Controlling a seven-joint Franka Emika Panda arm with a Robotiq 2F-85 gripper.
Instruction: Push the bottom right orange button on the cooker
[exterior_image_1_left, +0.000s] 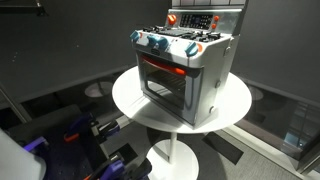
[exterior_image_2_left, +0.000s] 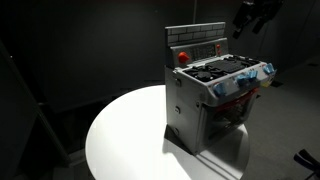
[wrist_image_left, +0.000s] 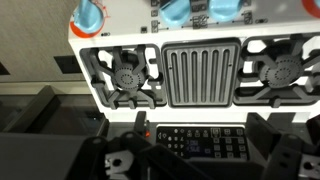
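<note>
The cooker (exterior_image_1_left: 190, 75) is a silver-grey toy stove with a red-orange strip over its oven door and blue knobs along the front. It shows in both exterior views (exterior_image_2_left: 205, 105). Its upright button panel (exterior_image_2_left: 197, 42) has a red-orange button (exterior_image_2_left: 183, 56) at one end. My gripper (exterior_image_2_left: 252, 15) hangs above and in front of the panel, apart from it. In the wrist view I look down on the burners, the middle grill (wrist_image_left: 201, 72) and the dark panel (wrist_image_left: 205, 142), with a small orange button (wrist_image_left: 146, 133) at its left end. My gripper (wrist_image_left: 200, 124) is open and empty, with a finger on either side of the panel.
The cooker stands on a round white table (exterior_image_1_left: 135, 100), which also shows in an exterior view (exterior_image_2_left: 125, 140). Dark walls and floor surround it. Dark and blue equipment (exterior_image_1_left: 75, 135) sits low beside the table's foot.
</note>
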